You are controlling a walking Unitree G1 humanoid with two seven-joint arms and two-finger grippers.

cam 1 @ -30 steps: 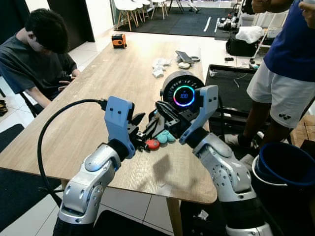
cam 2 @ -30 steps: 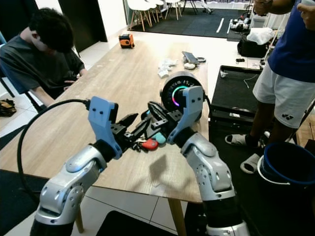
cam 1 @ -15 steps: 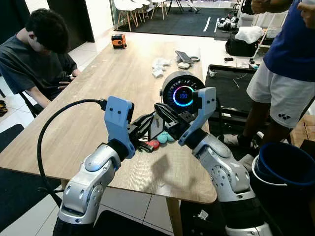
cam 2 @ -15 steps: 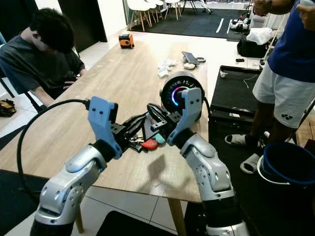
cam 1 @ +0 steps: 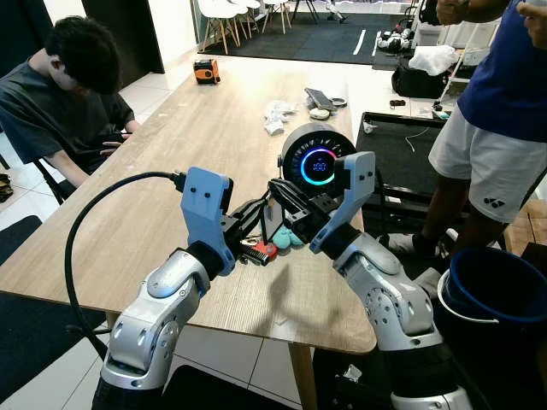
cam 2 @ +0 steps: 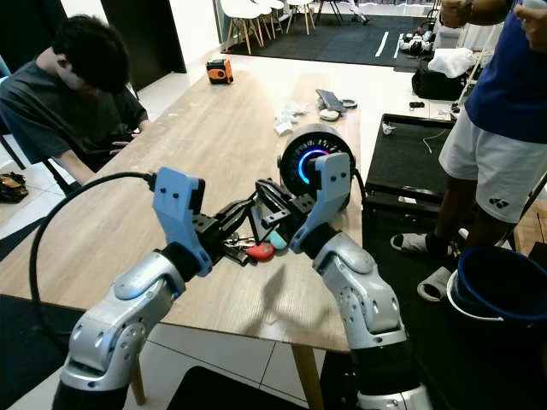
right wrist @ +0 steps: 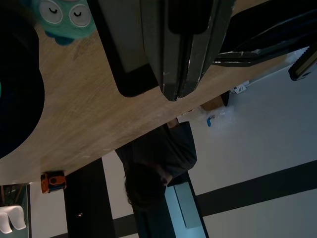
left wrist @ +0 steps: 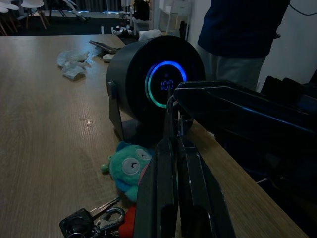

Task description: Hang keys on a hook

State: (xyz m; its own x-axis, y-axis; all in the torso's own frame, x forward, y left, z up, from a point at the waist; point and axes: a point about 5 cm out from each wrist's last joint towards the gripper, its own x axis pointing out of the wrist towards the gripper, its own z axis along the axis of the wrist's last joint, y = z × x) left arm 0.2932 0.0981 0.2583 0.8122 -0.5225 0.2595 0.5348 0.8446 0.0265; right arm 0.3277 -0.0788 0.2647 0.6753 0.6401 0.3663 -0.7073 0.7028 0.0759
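The bunch of metal keys with red and teal soft charms (cam 2: 256,248) lies on the long wooden worktop (cam 1: 171,154), before the round black speaker (cam 1: 312,158). Left pincer (cam 1: 256,213) and right pincer (cam 1: 278,190), both pressed narrow, holding a flat black-edged piece between them, meet above the keys, near the worktop's front edge.

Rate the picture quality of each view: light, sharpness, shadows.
Left and right eye views: bright, even, sharp; the arms cast a soft shadow on the table. Left wrist view: dim, the round device with its ring glowing blue, the left gripper close and blurred. Right wrist view: dark, the right gripper a near blur against the wooden table.
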